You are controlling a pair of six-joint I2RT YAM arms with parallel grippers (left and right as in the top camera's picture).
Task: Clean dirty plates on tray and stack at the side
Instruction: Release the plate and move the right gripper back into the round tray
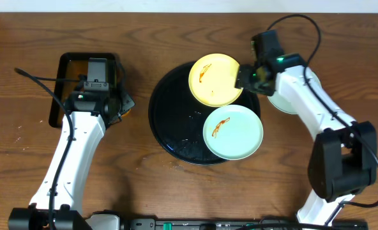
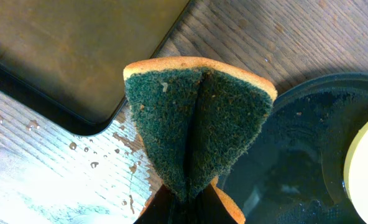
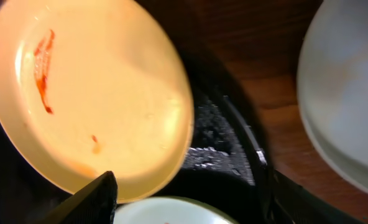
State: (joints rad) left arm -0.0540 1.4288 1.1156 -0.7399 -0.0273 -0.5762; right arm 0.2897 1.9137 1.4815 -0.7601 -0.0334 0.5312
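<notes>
Overhead. Round tray (image 1: 170, 121) sits mid-desk (image 1: 144, 185). On it are the yellow plate (image 1: 213, 80) at the back and the mint plate (image 1: 234, 133) at the front, each with an orange smear, their rims close or touching. A third plate (image 1: 285, 103), pale, is off the tray on bare wood to its right, mostly under the right arm. Right tool (image 1: 246, 78) is at the yellow plate's right edge. Left tool (image 1: 122, 105) is well away, beside the rectangular tray (image 1: 64, 64).

Left wrist. Left tool is clamped on a folded sponge (image 2: 193, 118), green scouring face outward. Rectangular tray (image 2: 78, 50) holds brownish liquid. Droplets lie on the wood below it. Round tray and a sliver of the yellow plate are at far right.

Right wrist. Right tool (image 3: 193, 186) has its jaws wide apart, gripping nothing. The yellow plate's near rim lies between them, closer to the left finger (image 3: 94, 199). The third plate looks clean.

Judgement: the step in hand is securing the yellow plate so that the sponge can scrub it.
- Bite the rim only, clear of the smear (image 3: 43, 68).
- Avoid catching the mint plate's edge, which sits just below.
- Tilt the plate little, since the tray is wet and the plate may slide.
- Bring the sponge in flat, scouring face down.
</notes>
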